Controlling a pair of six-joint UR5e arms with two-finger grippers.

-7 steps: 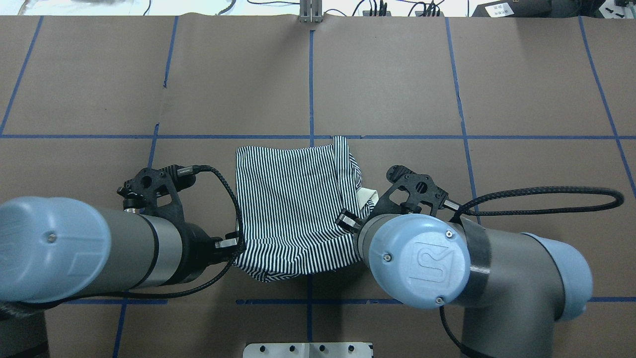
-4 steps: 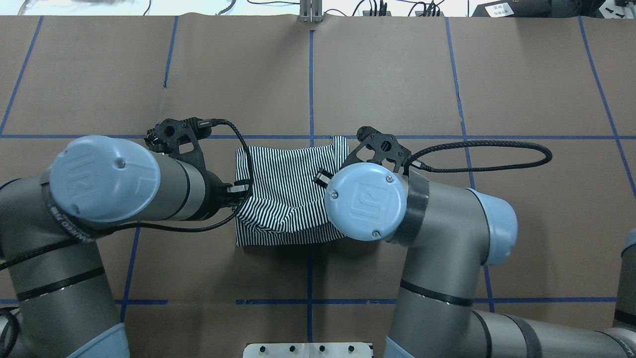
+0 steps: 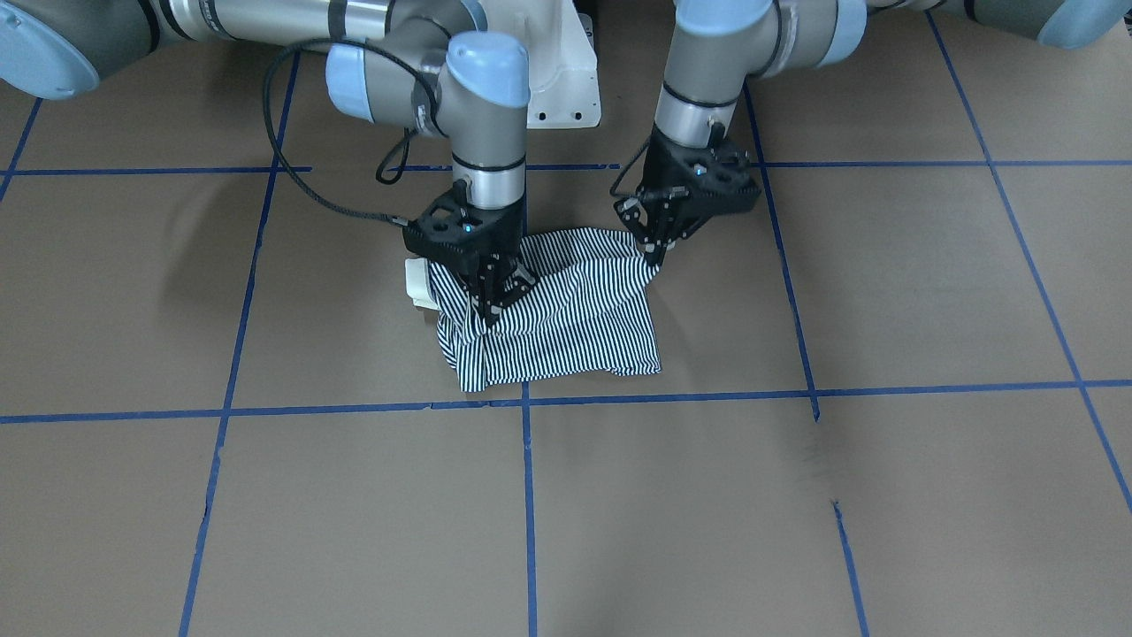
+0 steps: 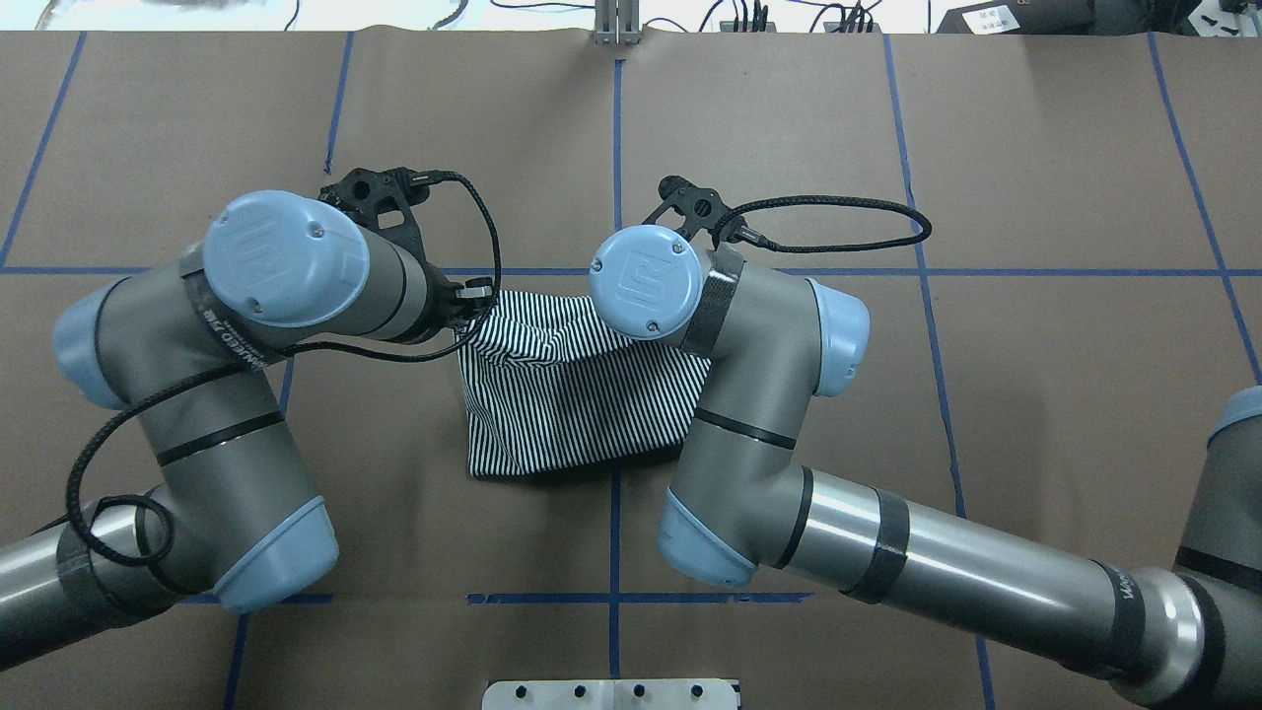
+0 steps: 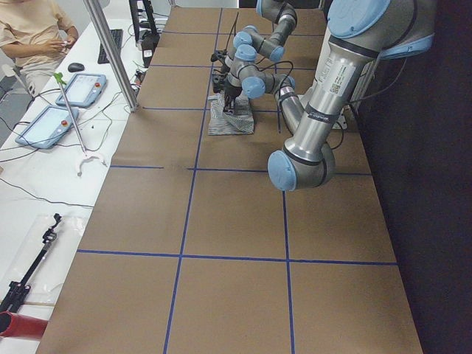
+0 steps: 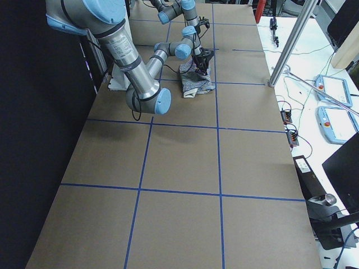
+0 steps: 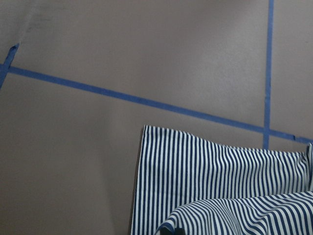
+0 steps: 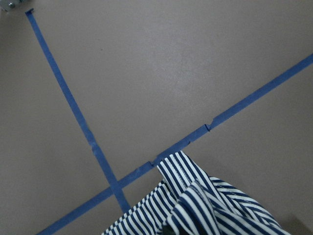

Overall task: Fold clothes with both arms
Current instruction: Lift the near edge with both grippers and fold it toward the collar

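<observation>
The clothes, one navy-and-white striped shirt [image 3: 566, 327], lie partly doubled over on the brown table, with the white collar [image 3: 416, 281] sticking out on the robot's right. My left gripper [image 3: 656, 252] is shut on the shirt's lifted edge. My right gripper [image 3: 489, 311] is shut on the fabric near the collar side. From overhead the shirt [image 4: 582, 414] sags between the two arms; the left gripper [image 4: 473, 304] shows at its corner, and the right one is hidden under its wrist. Both wrist views show striped folds [image 7: 220, 186] [image 8: 195, 205] hanging just below the camera.
Blue tape lines [image 3: 522, 402] grid the brown paper. The white pedestal base [image 3: 562, 80] stands behind the shirt. A side bench holds tablets [image 5: 55, 122], cables and a metal pole [image 5: 110, 51], with a seated person [image 5: 33, 37] at its far end.
Both arms have carried the shirt's near edge away from the robot, over the rest of the shirt. The fabric is now doubled over and the visible patch is shorter.
</observation>
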